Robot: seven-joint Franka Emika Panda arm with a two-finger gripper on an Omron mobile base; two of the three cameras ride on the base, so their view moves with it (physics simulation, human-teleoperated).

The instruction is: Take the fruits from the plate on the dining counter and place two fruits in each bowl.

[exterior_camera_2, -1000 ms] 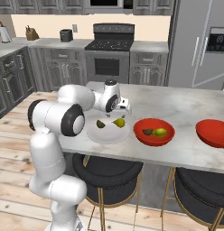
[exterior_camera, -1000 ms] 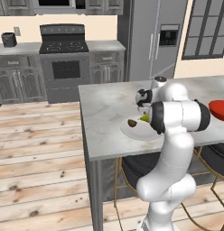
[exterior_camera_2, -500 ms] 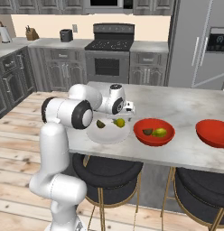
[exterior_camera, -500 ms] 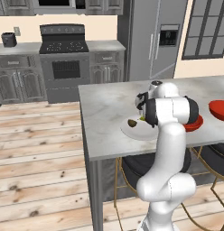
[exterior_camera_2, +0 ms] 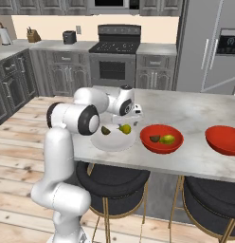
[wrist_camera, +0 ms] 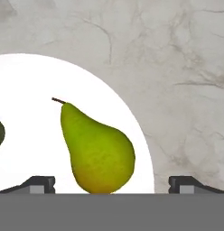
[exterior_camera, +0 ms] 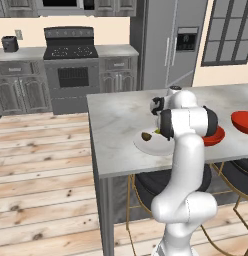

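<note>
The pincer (wrist_camera: 112,182) stands fully open and empty above the white plate (wrist_camera: 28,90), one fingertip (wrist_camera: 39,184) on each side of a yellow-green pear (wrist_camera: 96,151) lying on the plate near its rim. A dark rounded fruit (exterior_camera_2: 105,130) lies beside the pear on the same plate. Past the plate on the marbled tabletop (exterior_camera_2: 195,114), the near red bowl (exterior_camera_2: 161,138) holds two fruits, one dark and one yellow-green. The far red bowl (exterior_camera_2: 223,139) sits well apart.

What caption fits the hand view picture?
Open jaws hang over a yellow-green pear lying on the round white plate.
</note>
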